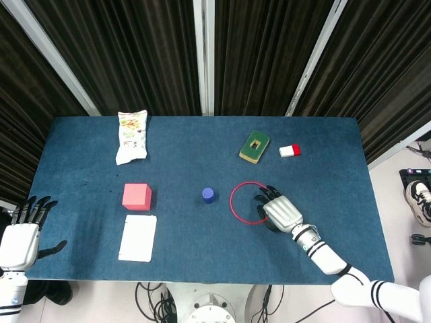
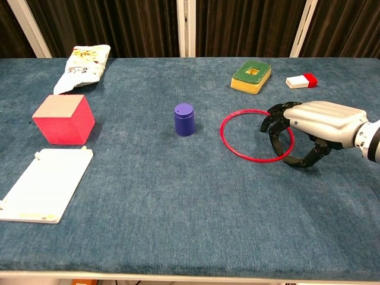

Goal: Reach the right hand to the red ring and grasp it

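Red ring [image 2: 237,132] flat on blue cloth, just R of purple cylinder [image 2: 184,119]. R hand [image 2: 309,127] straddles ring's near-right arc: fingers inside, thumb outside, curled and closed together, pinching the rim. L hand [image 1: 21,235] spread, holding nothing, off table edge.

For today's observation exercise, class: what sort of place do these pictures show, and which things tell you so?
Probably a robotics lab or test station. A table covered in blue cloth stands before black curtains, unrelated small props such as a red cube and red ring lie spread out, and cables trail on the floor.
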`<state>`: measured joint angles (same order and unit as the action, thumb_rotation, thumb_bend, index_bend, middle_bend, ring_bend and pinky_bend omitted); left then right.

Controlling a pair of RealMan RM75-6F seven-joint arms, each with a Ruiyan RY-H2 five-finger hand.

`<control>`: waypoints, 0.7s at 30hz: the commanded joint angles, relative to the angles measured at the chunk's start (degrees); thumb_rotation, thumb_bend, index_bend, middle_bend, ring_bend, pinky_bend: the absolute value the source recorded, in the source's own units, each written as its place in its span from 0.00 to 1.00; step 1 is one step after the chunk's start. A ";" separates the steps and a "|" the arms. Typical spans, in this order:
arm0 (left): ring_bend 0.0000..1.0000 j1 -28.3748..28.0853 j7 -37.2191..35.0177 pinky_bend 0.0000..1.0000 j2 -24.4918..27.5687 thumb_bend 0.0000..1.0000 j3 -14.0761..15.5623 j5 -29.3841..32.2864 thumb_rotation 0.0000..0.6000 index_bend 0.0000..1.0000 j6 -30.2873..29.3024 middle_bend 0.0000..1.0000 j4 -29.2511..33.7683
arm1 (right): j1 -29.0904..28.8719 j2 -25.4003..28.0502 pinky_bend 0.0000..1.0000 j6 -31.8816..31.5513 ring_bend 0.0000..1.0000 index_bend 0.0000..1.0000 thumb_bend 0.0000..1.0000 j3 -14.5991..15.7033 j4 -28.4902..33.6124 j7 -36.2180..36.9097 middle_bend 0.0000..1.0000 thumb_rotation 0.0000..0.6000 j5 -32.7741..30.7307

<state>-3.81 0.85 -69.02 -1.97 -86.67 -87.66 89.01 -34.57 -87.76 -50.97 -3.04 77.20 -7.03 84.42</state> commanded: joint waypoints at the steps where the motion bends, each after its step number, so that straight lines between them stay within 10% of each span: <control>1: 0.00 0.13 -0.11 0.00 0.03 0.00 0.03 -0.04 1.00 0.16 -0.15 0.09 -0.07 | -0.14 -0.07 0.00 -0.12 0.00 0.62 0.33 0.10 0.03 -0.05 0.23 1.00 -0.13; 21: 0.00 0.09 0.56 0.00 0.76 0.00 -0.04 -0.68 1.00 0.16 -0.31 0.09 0.87 | -5.05 11.02 0.00 4.08 0.00 0.67 0.39 -2.69 12.72 0.97 0.26 1.00 -1.76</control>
<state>-3.70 1.41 -68.28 -2.01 -87.33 -87.96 89.89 -37.11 -79.19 -49.94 -4.22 87.18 -6.13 83.61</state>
